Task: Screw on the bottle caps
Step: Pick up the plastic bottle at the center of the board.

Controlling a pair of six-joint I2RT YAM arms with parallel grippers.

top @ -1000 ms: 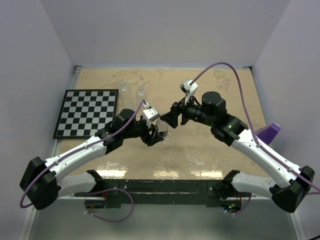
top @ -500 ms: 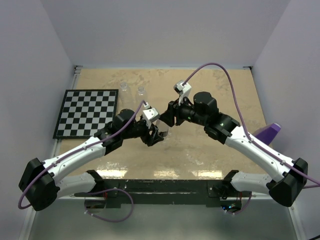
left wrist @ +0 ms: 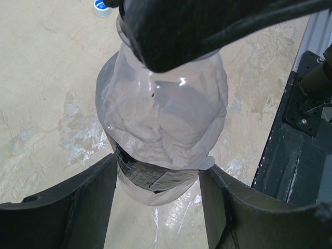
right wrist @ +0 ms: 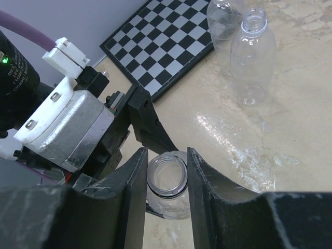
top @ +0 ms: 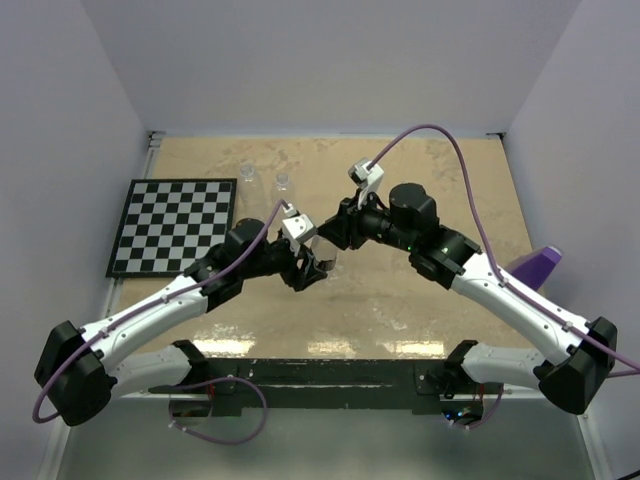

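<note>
Held bottle (left wrist: 161, 119): clear, crumpled plastic, uncapped, its open mouth seen in the right wrist view. It is held above the middle of the surface (top: 420, 300), between the two arms. Its base is clear of the surface.

Left claw (left wrist: 158, 197): clamped on the lower body of the held bottle, one finger on each side.

Right claw (right wrist: 167, 165): closed on the neck of the held bottle, its fingers pressing the rim from both sides. In the left wrist view one of its black fingers covers the top of the bottle.

Blue cap (left wrist: 101, 6): round, with a white rim. It lies flat on the surface, apart from the held bottle.

Two other bottles, nearer (right wrist: 252, 57) and farther (right wrist: 223, 18): clear and upright, standing just beside each other towards the far side of the surface. The nearer one has an open mouth. The top of the farther one is cut off by the frame in that view.

Checkerboard mat (top: 175, 225): black and white, flat on the left part of the surface, near the two other bottles.
</note>
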